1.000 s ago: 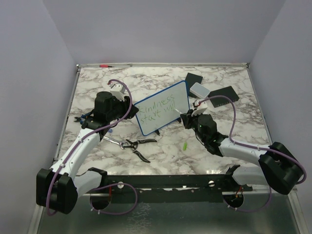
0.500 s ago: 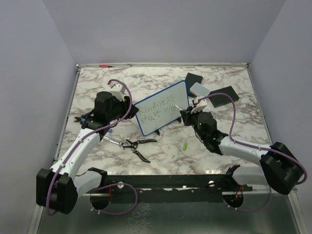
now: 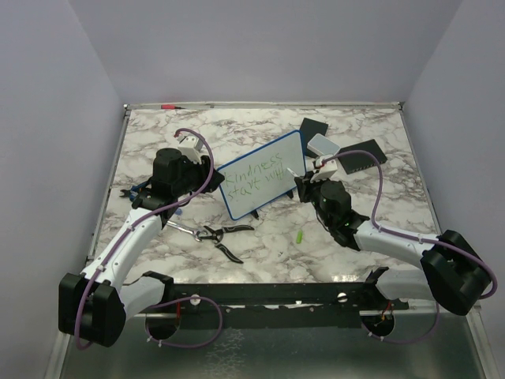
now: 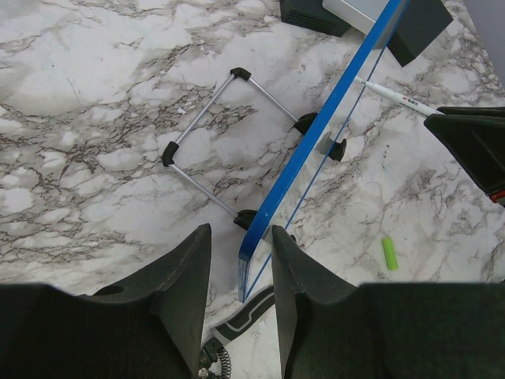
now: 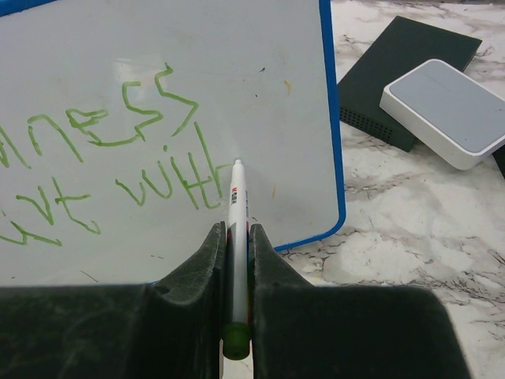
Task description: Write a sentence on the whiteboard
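Hidden: the whiteboard [image 3: 263,174] shows only as a thin blue edge in the left wrist view; the right wrist view cuts off the sentence [image 5: 118,150] at the left.
Hard to read: thin, shaky green letters in two lines, the last word roughly "with".
Whiteboard: glossy white face, blue frame, rounded corners; propped tilted on a wire stand [image 4: 213,138] with black feet, mid-counter.
Left tool [image 4: 239,237]: half-wide, straddling the board's near corner; whether it pinches, I cannot tell.
Right tool [image 5: 235,237]: closed narrow on a slim white marker [image 5: 237,197], tip at the board's face beside "with".
Counter [image 3: 355,158]: grey-veined marble pattern.
Others: a flat black pad [image 5: 410,55] under a rounded white box [image 5: 446,110]; a small green cap [image 4: 390,253]; pliers [image 3: 215,234].
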`<act>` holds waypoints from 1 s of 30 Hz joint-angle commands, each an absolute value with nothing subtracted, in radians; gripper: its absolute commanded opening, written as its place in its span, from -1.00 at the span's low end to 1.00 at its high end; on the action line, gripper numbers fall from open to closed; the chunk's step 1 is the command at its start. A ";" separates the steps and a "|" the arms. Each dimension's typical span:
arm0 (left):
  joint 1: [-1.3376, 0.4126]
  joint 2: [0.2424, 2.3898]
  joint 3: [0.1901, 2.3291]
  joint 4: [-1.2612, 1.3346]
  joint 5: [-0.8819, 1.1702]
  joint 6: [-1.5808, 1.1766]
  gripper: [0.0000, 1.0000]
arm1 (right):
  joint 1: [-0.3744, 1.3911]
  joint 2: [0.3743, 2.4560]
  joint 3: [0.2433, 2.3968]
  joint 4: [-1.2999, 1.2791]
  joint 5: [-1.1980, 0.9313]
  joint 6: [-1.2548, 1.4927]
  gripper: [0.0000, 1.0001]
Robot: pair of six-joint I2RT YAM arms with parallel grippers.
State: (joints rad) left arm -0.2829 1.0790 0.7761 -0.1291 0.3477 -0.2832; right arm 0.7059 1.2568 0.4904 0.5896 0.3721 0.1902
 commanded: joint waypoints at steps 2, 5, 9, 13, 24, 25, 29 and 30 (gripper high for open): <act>-0.277 1.059 0.764 -0.120 0.362 -0.271 -0.26 | 0.709 1.272 0.505 0.589 0.386 0.198 -0.99; -0.278 1.058 0.764 -0.120 0.363 -0.270 -0.26 | 0.708 1.282 0.497 0.584 0.363 0.202 -0.99; -0.278 1.058 0.764 -0.121 0.361 -0.271 -0.26 | 0.708 1.283 0.475 0.580 0.354 0.224 -0.99; -0.278 1.060 0.765 -0.120 0.362 -0.270 -0.26 | 0.708 1.281 0.455 0.580 0.355 0.241 -0.99; -0.278 1.061 0.765 -0.121 0.363 -0.269 -0.26 | 0.708 1.273 0.443 0.574 0.363 0.250 -0.99; -0.278 1.062 0.765 -0.120 0.364 -0.269 -0.27 | 0.708 1.260 0.443 0.571 0.368 0.249 -0.99; -0.278 1.062 0.765 -0.121 0.362 -0.269 -0.27 | 0.709 1.190 0.448 0.548 0.416 0.265 -0.99; -0.278 1.060 0.765 -0.121 0.362 -0.268 -0.27 | 0.708 1.181 0.454 0.541 0.426 0.261 -0.99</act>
State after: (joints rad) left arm -0.2829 1.0790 0.7761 -0.1291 0.3477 -0.2829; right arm 0.7063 1.2415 0.4519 0.5705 0.3748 0.2440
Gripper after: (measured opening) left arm 0.367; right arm 0.105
